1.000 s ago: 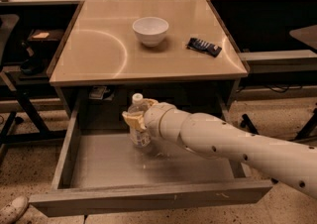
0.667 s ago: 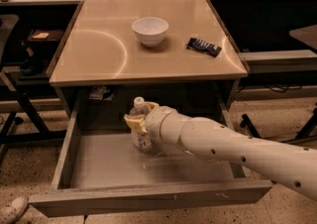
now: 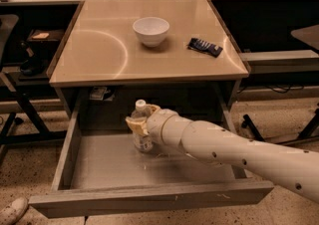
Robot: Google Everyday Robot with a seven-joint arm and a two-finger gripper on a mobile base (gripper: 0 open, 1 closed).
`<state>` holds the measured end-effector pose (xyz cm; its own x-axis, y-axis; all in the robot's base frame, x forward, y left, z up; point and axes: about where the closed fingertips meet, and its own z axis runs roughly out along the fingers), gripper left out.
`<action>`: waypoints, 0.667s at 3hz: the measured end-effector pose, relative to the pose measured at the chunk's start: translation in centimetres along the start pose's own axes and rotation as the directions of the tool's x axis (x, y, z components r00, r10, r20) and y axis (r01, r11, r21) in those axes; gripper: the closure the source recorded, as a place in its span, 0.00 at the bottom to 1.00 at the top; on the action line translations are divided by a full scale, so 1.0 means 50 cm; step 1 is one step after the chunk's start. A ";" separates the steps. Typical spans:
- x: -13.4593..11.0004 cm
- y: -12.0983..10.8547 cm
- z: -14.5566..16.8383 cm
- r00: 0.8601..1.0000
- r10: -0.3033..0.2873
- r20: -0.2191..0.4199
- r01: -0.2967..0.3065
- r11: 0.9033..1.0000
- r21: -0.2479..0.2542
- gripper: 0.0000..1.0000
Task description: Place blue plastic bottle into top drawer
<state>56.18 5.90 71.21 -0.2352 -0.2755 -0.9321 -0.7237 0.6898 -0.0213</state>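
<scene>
1. Blue plastic bottle stands upright inside the top drawer, toward the drawer's back wall and a little left of its middle. White cap up. Base at or just above the drawer floor; cannot tell if it touches.
2. Gripper is inside the drawer too, at the bottle's upper body just under the shoulder. The arm reaches in over the drawer's right front corner.
3. Jaws opening around the bottle, tan pads still beside its sides, cap poking out above them.
4. Key relation: the bottle's long axis is vertical, square to the drawer floor, and the jaws open across it from the side. The bottle sits between the jaws, so no further reach is needed. Only 1 arm on this rig.
5. Judgement: task near its end, set-down in hand. The next move likely calls for parting the jaws further, then backing out toward the drawer's front right.
6. Risk: tall, light, narrow-based; could tip if let go above the floor or dragged by a pad.
7. Above the drawer, the table carries a white bowl and a dark packet, both well apart from the bottle.
</scene>
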 end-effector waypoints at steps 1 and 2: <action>0.000 0.000 0.000 1.000 0.000 0.000 0.000 1.000 0.000 0.59; 0.000 0.000 0.000 1.000 0.000 0.000 0.000 1.000 0.000 0.36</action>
<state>56.18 5.90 71.21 -0.2352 -0.2756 -0.9321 -0.7238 0.6897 -0.0213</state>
